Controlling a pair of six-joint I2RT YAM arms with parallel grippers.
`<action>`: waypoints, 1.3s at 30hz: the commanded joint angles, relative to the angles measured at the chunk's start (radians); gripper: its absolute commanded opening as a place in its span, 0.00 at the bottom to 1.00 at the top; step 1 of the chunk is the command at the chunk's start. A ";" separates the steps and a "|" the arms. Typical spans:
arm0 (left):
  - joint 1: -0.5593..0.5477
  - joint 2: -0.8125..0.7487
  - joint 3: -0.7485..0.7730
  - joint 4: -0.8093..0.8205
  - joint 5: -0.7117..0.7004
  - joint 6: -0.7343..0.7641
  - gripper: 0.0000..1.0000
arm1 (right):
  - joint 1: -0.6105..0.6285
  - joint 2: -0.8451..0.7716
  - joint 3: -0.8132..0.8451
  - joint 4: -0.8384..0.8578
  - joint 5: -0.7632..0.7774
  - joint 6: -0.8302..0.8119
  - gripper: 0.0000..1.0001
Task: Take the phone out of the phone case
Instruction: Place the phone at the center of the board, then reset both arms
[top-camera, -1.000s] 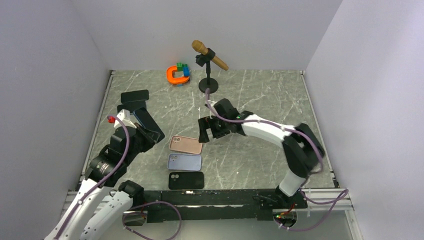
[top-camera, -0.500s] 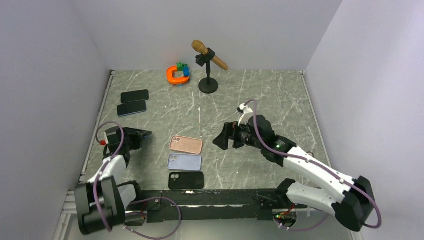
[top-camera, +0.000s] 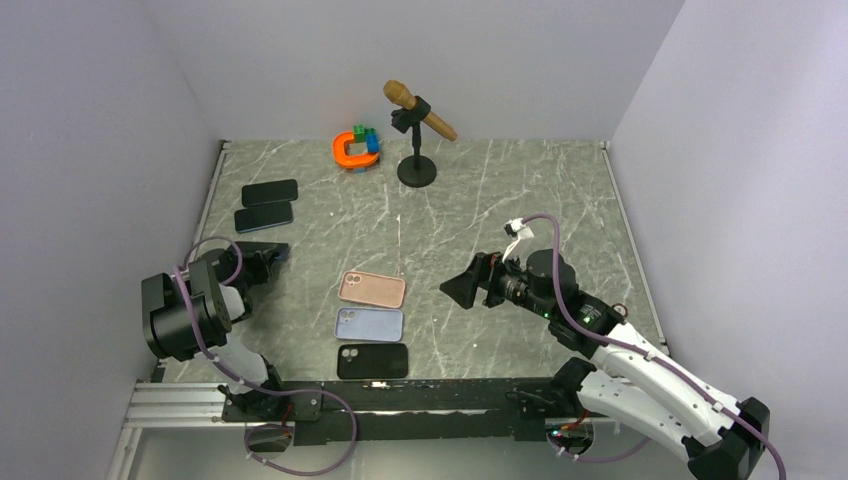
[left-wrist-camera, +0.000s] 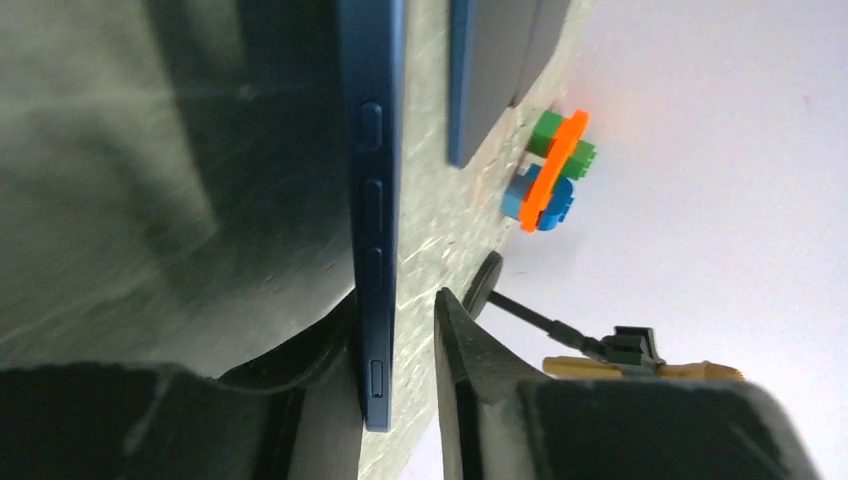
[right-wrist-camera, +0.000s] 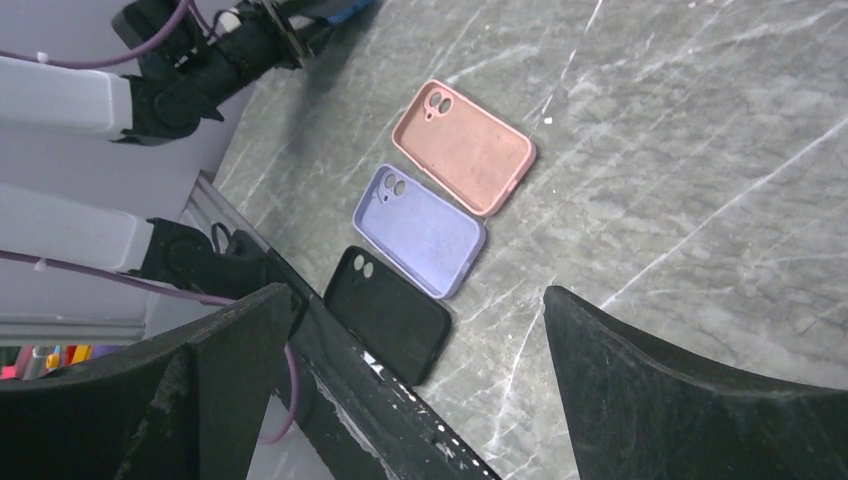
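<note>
A dark blue phone (top-camera: 274, 250) lies low at the table's left side, between the jaws of my left gripper (top-camera: 262, 256). In the left wrist view the phone's edge with its buttons (left-wrist-camera: 378, 200) rests against one finger, and a narrow gap shows between it and the other finger (left-wrist-camera: 470, 370). Three cases lie in a column: pink (top-camera: 372, 289), lavender (top-camera: 368, 324) and black (top-camera: 372, 361), all with the hollow side up. My right gripper (top-camera: 458, 291) is wide open and empty, hovering right of the pink case.
Two more dark phones (top-camera: 270, 191) (top-camera: 264, 217) lie at the back left. An orange and blue toy (top-camera: 356, 148) and a microphone on a stand (top-camera: 417, 170) stand at the back. The left wall is close to the left arm.
The left arm folded back and lowered the blue phone to the table's left side. The right arm withdrew from the pink case towards the near right, its jaws open.
</note>
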 joint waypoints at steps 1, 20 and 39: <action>0.023 0.020 0.074 0.114 0.048 0.000 0.40 | 0.006 -0.018 -0.039 0.033 0.004 0.045 1.00; 0.001 -0.054 0.176 -0.483 0.117 0.055 0.99 | 0.027 -0.082 -0.055 0.041 0.042 0.144 1.00; -0.494 -0.624 0.194 -0.811 -0.033 0.643 0.99 | 0.028 -0.253 -0.006 -0.255 0.457 0.219 1.00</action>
